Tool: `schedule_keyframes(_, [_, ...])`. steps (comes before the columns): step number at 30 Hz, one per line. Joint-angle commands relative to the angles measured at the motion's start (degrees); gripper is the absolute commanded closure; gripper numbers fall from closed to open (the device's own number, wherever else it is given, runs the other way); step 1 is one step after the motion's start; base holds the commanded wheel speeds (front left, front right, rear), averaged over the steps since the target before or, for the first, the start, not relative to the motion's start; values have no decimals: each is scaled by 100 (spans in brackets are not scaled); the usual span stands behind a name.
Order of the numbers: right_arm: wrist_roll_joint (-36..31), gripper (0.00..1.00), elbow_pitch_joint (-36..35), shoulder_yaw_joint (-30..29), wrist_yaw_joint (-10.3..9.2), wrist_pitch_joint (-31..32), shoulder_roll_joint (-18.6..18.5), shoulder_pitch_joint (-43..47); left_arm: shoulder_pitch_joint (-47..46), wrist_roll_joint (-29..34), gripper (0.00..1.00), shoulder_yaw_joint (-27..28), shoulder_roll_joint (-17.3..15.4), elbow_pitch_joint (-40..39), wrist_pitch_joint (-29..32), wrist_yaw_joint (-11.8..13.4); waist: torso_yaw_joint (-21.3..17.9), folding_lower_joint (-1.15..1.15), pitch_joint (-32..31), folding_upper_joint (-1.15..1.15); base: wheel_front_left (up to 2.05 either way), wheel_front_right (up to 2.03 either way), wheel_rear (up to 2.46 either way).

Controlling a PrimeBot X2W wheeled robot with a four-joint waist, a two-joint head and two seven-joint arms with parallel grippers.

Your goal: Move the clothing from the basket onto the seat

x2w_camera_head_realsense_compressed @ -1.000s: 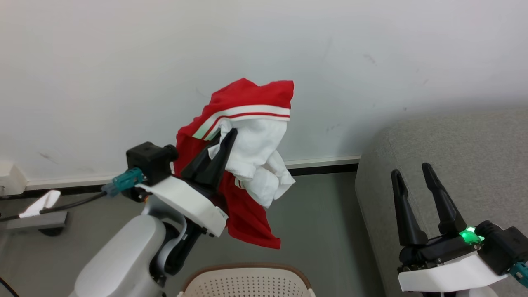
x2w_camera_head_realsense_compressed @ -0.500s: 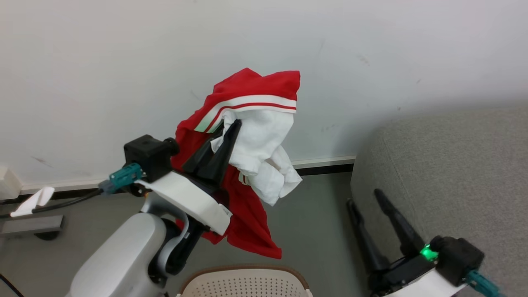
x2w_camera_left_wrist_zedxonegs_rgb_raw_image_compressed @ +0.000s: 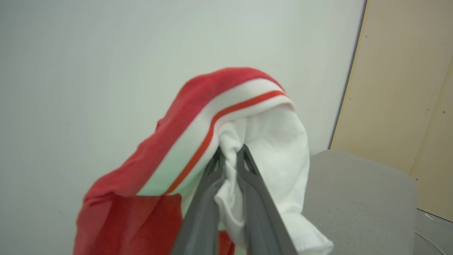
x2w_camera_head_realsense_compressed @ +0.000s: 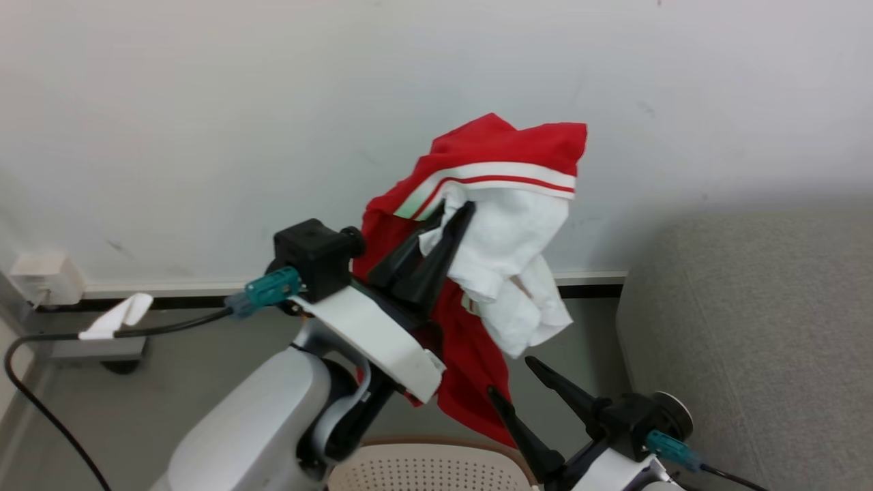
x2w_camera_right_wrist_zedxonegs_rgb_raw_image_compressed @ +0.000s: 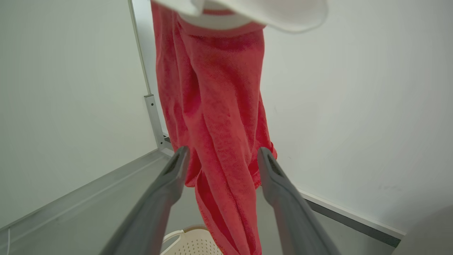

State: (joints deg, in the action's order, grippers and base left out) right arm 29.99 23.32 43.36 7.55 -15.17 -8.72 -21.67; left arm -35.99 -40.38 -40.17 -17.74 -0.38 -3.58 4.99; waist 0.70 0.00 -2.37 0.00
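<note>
Clothing [x2w_camera_head_realsense_compressed: 508, 232] was out of the basket and not yet on the seat, so I judged this piece about halfway through its trip. Nearest me, at the bottom edge of the head view, showed a strip of the basket [x2w_camera_head_realsense_compressed: 423, 442], brown rim and perforated wall; I could not tell whether more lay inside it. Just to its right, my right gripper [x2w_camera_head_realsense_compressed: 509, 375] pointed up with its fingers apart. In its wrist view the loose red tail of the clothing hung between them, with nothing clamped. Farther out and to the left, my left gripper [x2w_camera_head_realsense_compressed: 455, 206] had its fingers pressed together on a bunch of the white fabric just under the striped band. The whole piece hung from that pinch in the air, above the floor [x2w_camera_head_realsense_compressed: 170, 354] and the basket's far side. The seat [x2w_camera_head_realsense_compressed: 750, 327] stood to the right, apart from the cloth, with the pale wall [x2w_camera_head_realsense_compressed: 204, 102] farthest back. What was left, as I judged it, was to carry the piece right until it hung over the seat and then let go.
</note>
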Motion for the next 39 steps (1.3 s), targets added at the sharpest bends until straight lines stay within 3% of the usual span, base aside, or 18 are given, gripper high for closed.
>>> schedule_keyframes(1, [-25, 0, 122, 41, -12, 5, 40, -114, -59, 15, 100, -27, 46, -33, 8, -30, 105, 0, -10, 0, 0, 0, 0])
schedule_keyframes(7, [-96, 0, 856, 253, -12, 4, 244, -469, -80, -26, 100, -253, 284, -108, 67, -92, 419, 0, -19, 0, 0, 0, 0])
schedule_keyframes(17, [-250, 0, 1499, -2, -12, 5, 460, -729, 43, -96, 100, -556, 499, -131, 124, -180, 866, 0, -83, 0, 0, 0, 0])
schedule_keyframes(18, [-257, 21, 1518, -15, -12, 4, 469, -734, 48, -95, 100, -549, 489, -127, 120, -162, 888, 0, -89, 0, 0, 0, 0])
schedule_keyframes(19, [-266, 64, 1528, -24, -12, 5, 481, -736, 54, -99, 100, -543, 477, -124, 114, -158, 903, 0, -94, 0, 0, 0, 0])
schedule_keyframes(20, [-274, 93, 1536, -32, -12, 5, 491, -737, 60, -105, 100, -537, 470, -124, 110, -150, 914, 0, -97, 0, 0, 0, 0])
schedule_keyframes(21, [-283, 100, 1526, -64, -12, 5, 496, -742, 69, -114, 100, -533, 459, -127, 103, -155, 921, 0, -99, 0, 0, 0, 0])
schedule_keyframes(31, [-446, 100, 1036, -559, -12, 4, 493, -474, 214, -168, 100, -431, 299, -127, 30, -43, 812, 0, -100, 0, 0, 0, 0])
schedule_keyframes(39, [-558, 100, 344, -1302, -12, 5, 354, -110, 545, -241, 100, -334, 70, -81, -38, 49, 773, 0, -59, 0, 0, 0, 0])
